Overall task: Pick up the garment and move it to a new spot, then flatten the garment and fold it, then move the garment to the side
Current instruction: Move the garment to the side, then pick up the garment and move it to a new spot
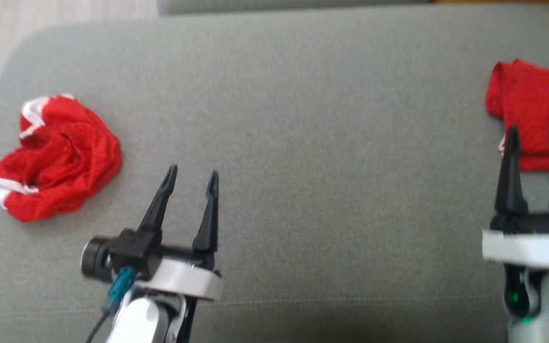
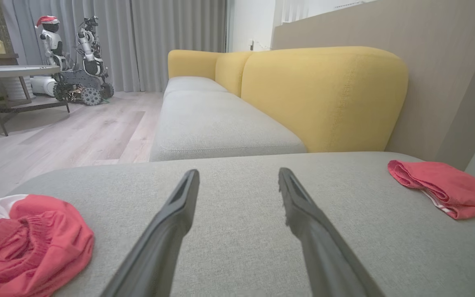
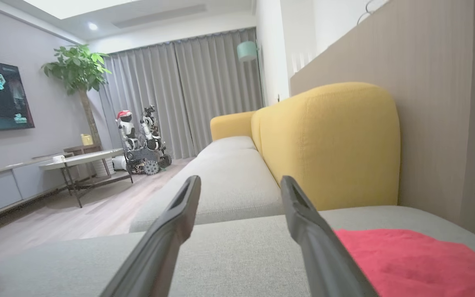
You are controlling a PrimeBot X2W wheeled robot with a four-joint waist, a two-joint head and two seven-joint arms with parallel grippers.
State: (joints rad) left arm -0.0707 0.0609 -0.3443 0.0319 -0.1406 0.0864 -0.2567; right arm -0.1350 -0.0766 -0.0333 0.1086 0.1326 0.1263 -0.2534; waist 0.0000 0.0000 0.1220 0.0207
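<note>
Two red garments lie on the sofa cushion [image 1: 303, 143]: a folded garment [image 1: 536, 114] far right, a crumpled garment [image 1: 60, 157] far left. The left gripper [image 1: 192, 177] and right gripper [image 1: 533, 131] have fingers released, empty. Retreating, the right fingers could snag and undo the fold.

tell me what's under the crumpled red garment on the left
The crumpled red garment lies directly on the grey sofa cushion. Whatever its folds cover is hidden.

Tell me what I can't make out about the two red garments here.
- Folded garment: cut off by the head view's right edge; the right gripper covers its near edge.
- Crumpled garment: cut off by the left wrist view's lower left corner.
- Garment type: folds hide it.
</note>
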